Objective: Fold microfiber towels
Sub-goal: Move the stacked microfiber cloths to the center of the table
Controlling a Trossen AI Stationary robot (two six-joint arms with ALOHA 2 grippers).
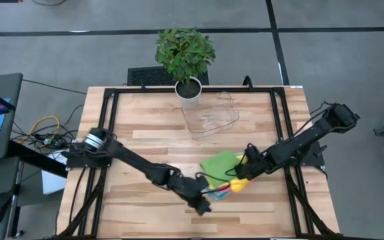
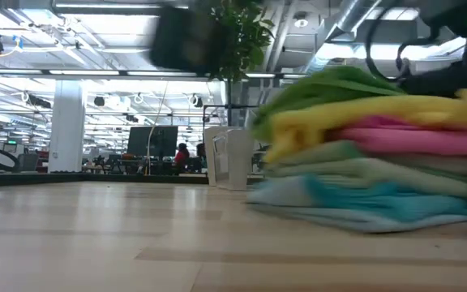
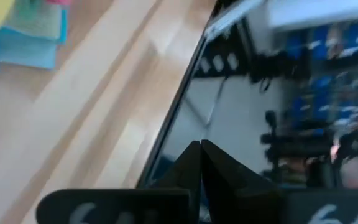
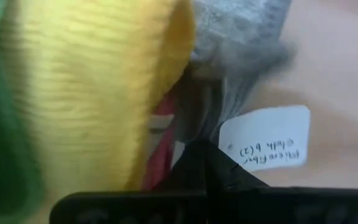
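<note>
A stack of folded microfiber towels (image 1: pixel 220 172) lies on the wooden table right of centre, green on top, then yellow, pink, grey-green and blue at the bottom; it fills the right of the low view (image 2: pixel 379 154). My right gripper (image 1: pixel 245 175) is shut at the stack's right side, level with the yellow towel (image 4: pixel 104 81) and a grey one (image 4: pixel 241 37). My left gripper (image 1: pixel 203 205) is shut and empty, just left of the stack near the table's near edge; its wrist view shows the fingers (image 3: pixel 201 158) pointing past the table's edge, the stack (image 3: pixel 23 31) off to one side. My right gripper's shut fingertips (image 4: pixel 197 152) lie low against the stack's right side, at the pink and grey layers (image 4: pixel 185 106) under the yellow towel. They come in nearly straight down from the table's right. Whether they touch the cloth I cannot tell.
A potted plant (image 1: pixel 187 57) in a white pot stands at the far edge, and a clear plastic tray (image 1: pixel 211 115) lies just right of it. A white paper label (image 4: pixel 266 146) sticks out from the stack. Black frame rails (image 1: pixel 280 127) run along the table's sides.
</note>
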